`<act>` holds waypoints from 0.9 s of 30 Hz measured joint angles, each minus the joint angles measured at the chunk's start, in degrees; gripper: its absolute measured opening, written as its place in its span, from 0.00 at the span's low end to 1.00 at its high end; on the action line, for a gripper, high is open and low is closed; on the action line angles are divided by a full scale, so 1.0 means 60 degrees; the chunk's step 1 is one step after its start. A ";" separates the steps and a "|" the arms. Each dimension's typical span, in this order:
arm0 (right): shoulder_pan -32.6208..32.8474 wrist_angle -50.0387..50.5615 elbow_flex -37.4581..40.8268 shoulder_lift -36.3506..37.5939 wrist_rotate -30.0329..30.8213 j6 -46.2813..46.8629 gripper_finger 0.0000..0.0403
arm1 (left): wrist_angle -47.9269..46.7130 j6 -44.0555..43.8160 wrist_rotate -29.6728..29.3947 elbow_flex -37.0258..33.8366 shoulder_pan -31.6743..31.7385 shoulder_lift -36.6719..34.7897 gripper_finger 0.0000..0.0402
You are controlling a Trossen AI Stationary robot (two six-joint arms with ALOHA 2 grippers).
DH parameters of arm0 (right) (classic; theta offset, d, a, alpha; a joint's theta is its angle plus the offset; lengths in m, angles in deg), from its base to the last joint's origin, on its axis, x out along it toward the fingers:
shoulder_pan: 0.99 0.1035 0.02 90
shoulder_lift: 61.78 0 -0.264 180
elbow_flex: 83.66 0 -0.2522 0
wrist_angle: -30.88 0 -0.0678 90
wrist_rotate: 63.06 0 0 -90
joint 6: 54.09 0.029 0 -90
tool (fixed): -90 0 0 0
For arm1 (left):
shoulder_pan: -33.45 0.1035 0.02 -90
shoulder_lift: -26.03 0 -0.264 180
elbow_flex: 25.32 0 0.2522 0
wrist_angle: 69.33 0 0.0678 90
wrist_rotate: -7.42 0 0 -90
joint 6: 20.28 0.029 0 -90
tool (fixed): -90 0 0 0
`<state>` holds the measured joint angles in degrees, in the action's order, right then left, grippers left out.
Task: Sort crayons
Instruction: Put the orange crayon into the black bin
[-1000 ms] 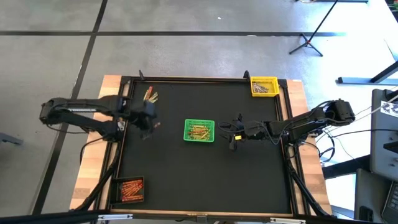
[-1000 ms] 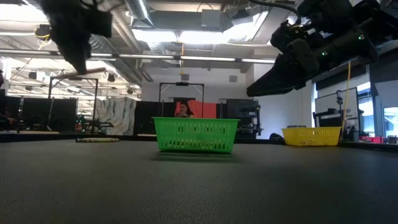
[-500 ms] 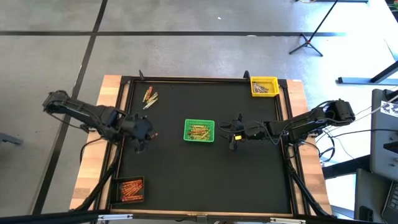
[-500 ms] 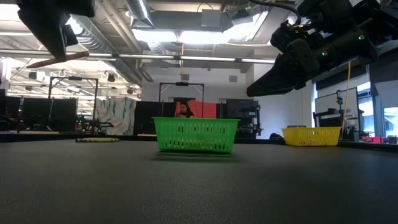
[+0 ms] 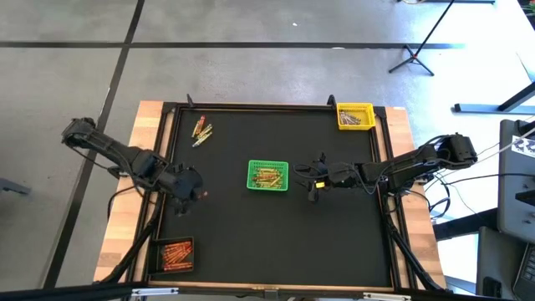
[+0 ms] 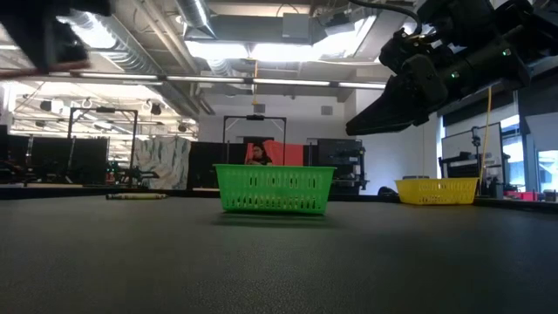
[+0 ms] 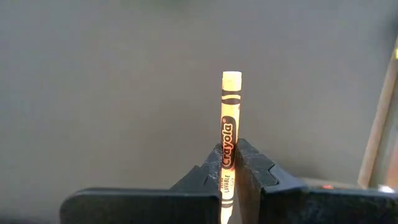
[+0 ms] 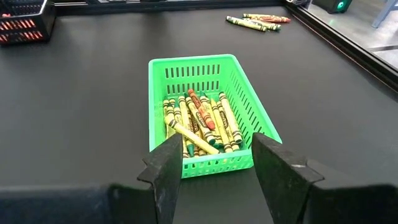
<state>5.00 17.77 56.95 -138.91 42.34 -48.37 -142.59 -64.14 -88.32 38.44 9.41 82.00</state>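
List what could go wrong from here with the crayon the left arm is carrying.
1. The left gripper pinches the orange crayon only near its lower end, so it may tilt or slip free.
2. The black basket is small and at the table's corner; a loose release could drop the crayon outside it.

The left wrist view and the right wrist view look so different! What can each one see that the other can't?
Only the left wrist view shows one orange crayon pinched upright between the left gripper's shut fingers, over bare black table.

Only the right wrist view shows the green basket full of crayons, a loose bunch of crayons far off, a corner of the black basket, and the right gripper's open, empty fingers.

Both show the black table and that arm's own dark fingers.
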 joint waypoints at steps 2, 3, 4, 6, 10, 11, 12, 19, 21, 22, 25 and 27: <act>-0.0001 0.0003 0.0000 0.0001 0.0001 0.0000 0.47 | 0.0010 -0.0612 0.0271 0.0000 -0.0585 0.0059 0.02; 0.0002 0.0000 0.0000 0.0001 0.0001 0.0003 0.47 | 0.0029 -0.0943 0.0373 0.0000 -0.0892 0.0109 0.02; -0.0001 0.0000 0.0000 0.0001 0.0001 0.0001 0.47 | 0.0048 -0.1297 0.0434 0.0000 -0.1216 0.0171 0.02; -0.0001 0.0000 0.0000 -0.0002 -0.0002 0.0002 0.47 | 0.0136 -0.2120 0.0493 0.0001 -0.1923 0.0345 0.02; 0.0002 0.0000 0.0000 -0.0001 -0.0001 0.0003 0.47 | 0.0385 -0.3472 0.0521 0.0004 -0.3260 0.0982 0.02; 0.0000 0.0000 0.0000 0.0001 0.0001 0.0002 0.47 | 0.0483 -0.3756 0.0521 0.0004 -0.3540 0.1193 0.02; 0.0001 0.0000 0.0000 -0.0001 -0.0002 0.0000 0.47 | 0.0585 -0.4036 0.0523 0.0004 -0.3807 0.1454 0.02; 0.0001 0.0000 0.0000 -0.0002 -0.0002 0.0000 0.47 | 0.2118 -0.5524 0.1201 0.0004 -0.5023 0.3259 0.02; -0.0001 0.0000 0.0000 0.0001 0.0001 0.0001 0.47 | 0.2524 -0.5715 0.1462 0.0004 -0.5191 0.3676 0.02; -0.0001 0.0000 0.0000 -0.0001 -0.0001 0.0000 0.47 | 0.2660 -0.5842 0.1557 0.0004 -0.5249 0.3867 0.02; -0.0001 0.0000 0.0000 -0.0002 0.0001 0.0000 0.47 | 0.2703 -0.6189 0.1682 0.0004 -0.5325 0.4301 0.03; 0.0001 0.0000 0.0000 -0.0001 -0.0001 0.0002 0.47 | 0.2703 -0.6294 0.1663 0.0004 -0.5325 0.4462 0.05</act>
<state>5.00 17.77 56.95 -138.91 42.33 -48.36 -126.37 -101.91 -78.34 38.46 -22.54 108.77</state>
